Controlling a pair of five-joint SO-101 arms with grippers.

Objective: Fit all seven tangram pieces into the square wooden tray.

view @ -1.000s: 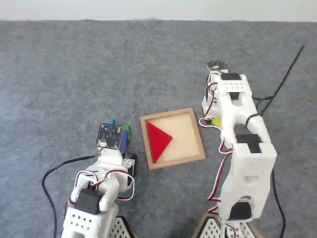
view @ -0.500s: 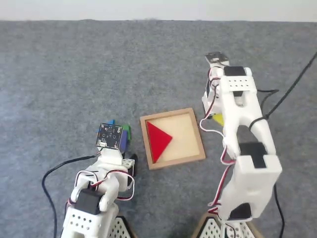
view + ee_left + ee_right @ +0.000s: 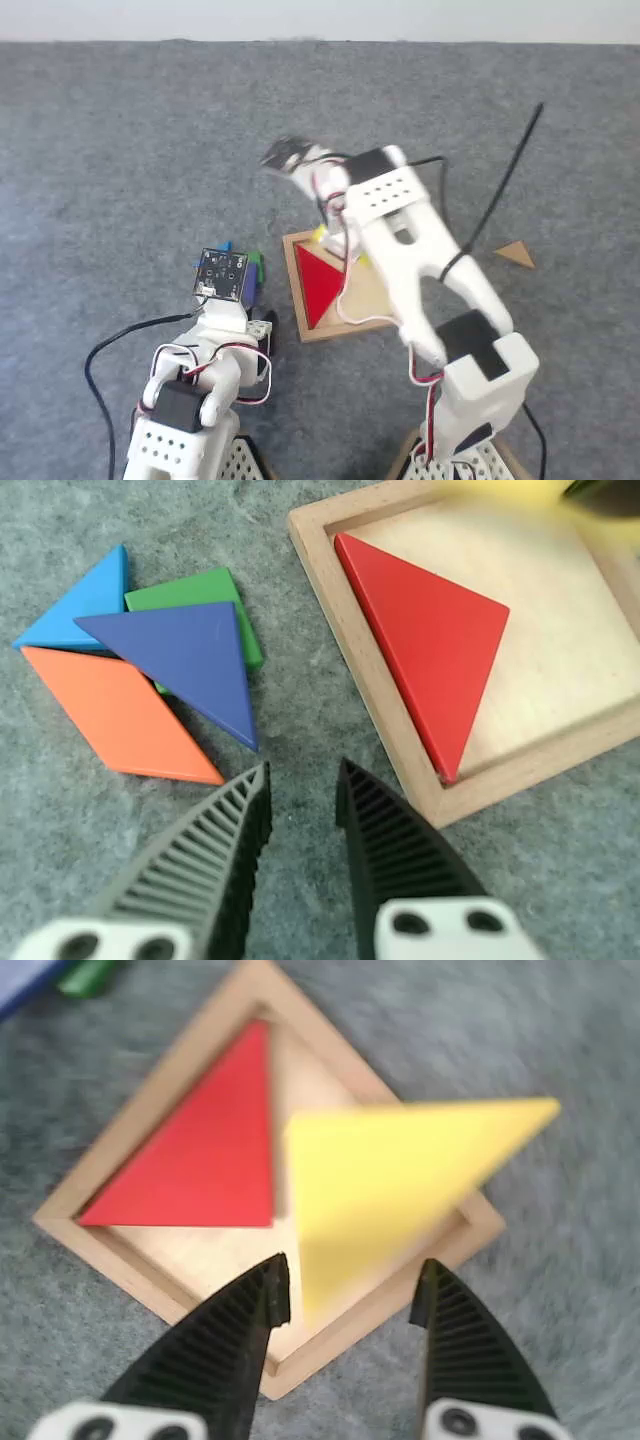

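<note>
On the left of the grey worktop [image 3: 110, 150], four loose pieces lie bunched together. They are a light blue triangle [image 3: 85, 600], a green square [image 3: 195, 585], a dark blue triangle [image 3: 185, 655] partly covering the square, and an orange parallelogram [image 3: 115, 715] touching both triangles. The left claw [image 3: 300, 775] hangs over the worktop between this bunch and the square wooden tray [image 3: 315, 565], its fingers apart with nothing between them. Inside the tray a red triangle [image 3: 425, 645] lies flat, its long edge along the wall nearest the bunch. Above the tray the right claw [image 3: 350, 1270] is clamped on a yellow triangle [image 3: 400, 1175], one corner of which overhangs the tray's rim. Well to the right, a tan triangle [image 3: 516, 253] lies alone on the worktop.
</note>
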